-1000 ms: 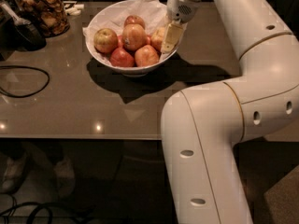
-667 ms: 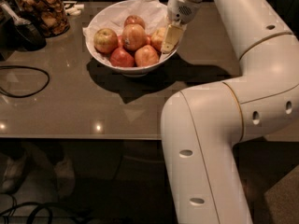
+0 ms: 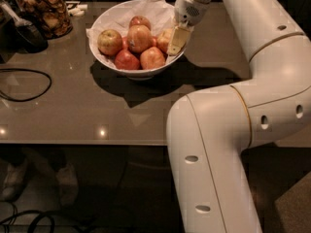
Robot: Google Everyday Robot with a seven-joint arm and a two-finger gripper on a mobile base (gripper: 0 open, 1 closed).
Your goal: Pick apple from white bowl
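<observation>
The white bowl (image 3: 105,57) stands on the table at the back, lined with crinkled white paper and holding several apples. A peach-orange apple (image 3: 163,38) lies at the bowl's right side. My gripper (image 3: 172,44) reaches down into the right side of the bowl and is right against this apple, covering part of it. A larger orange apple (image 3: 139,37) sits in the middle, a yellowish-red one (image 3: 110,41) at the left, and a darker red and a peach-orange one at the front.
A glass jar of brown pieces (image 3: 44,12) stands at the back left beside a dark object (image 3: 28,33). A black cable (image 3: 24,84) loops on the table's left. My white arm (image 3: 228,130) fills the right side, in front of the table's front edge (image 3: 82,142).
</observation>
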